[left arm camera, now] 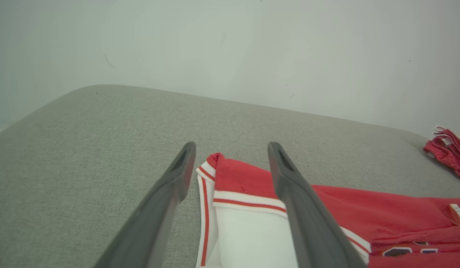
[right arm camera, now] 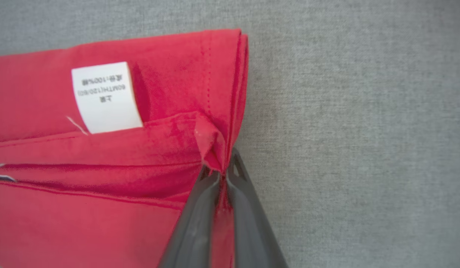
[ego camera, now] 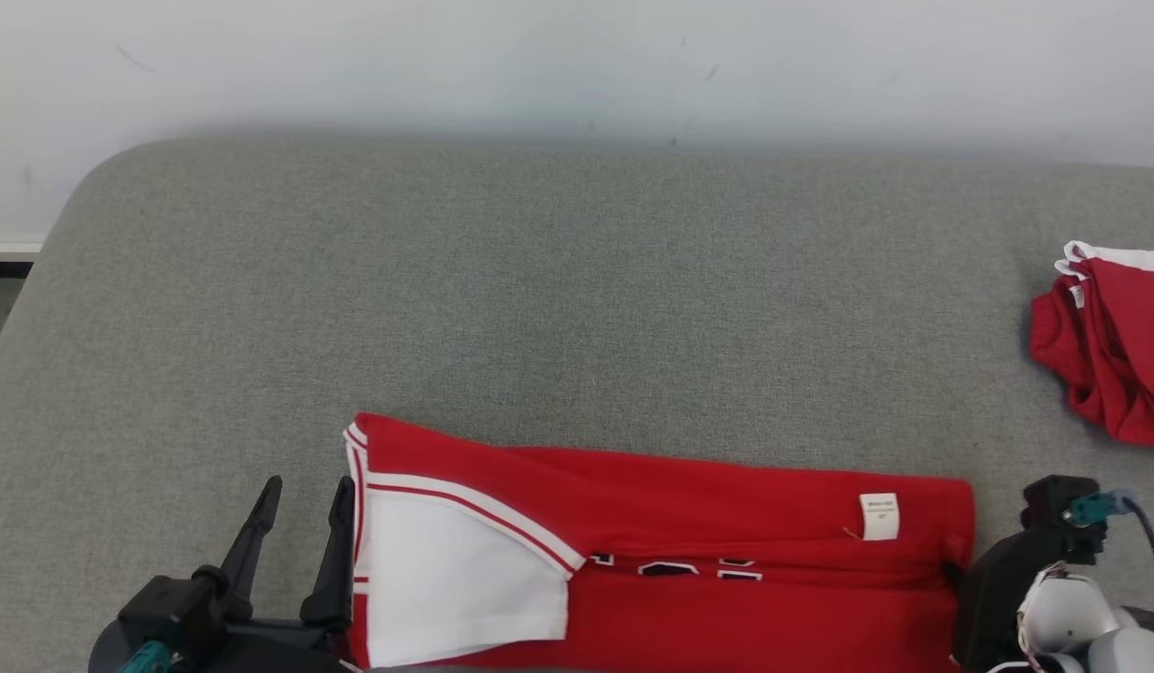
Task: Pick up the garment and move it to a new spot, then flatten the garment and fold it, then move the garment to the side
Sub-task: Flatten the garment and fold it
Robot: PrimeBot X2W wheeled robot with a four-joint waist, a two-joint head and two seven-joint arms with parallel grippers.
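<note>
The garment (ego camera: 689, 523) is a red jersey with white and red trim, lying folded lengthwise along the near edge of the grey surface (ego camera: 577, 308). A white care label (ego camera: 879, 516) shows near its right end. My left gripper (ego camera: 301, 505) stands open at the garment's left edge, its right finger overlapping the trimmed hem in the head view. In the left wrist view the open fingers (left arm camera: 177, 178) straddle that hem corner (left arm camera: 215, 167). My right gripper (right arm camera: 221, 175) is shut on a pinched fold of the garment's right edge (right arm camera: 211, 145). In the head view its fingers are hidden behind its dark body (ego camera: 1006, 579).
A second red and white garment (ego camera: 1114, 346) lies crumpled at the right edge of the grey surface, also visible as a red heap (left arm camera: 447, 150) in the left wrist view. A pale wall (ego camera: 577, 56) runs behind the surface, which has a rounded far-left corner.
</note>
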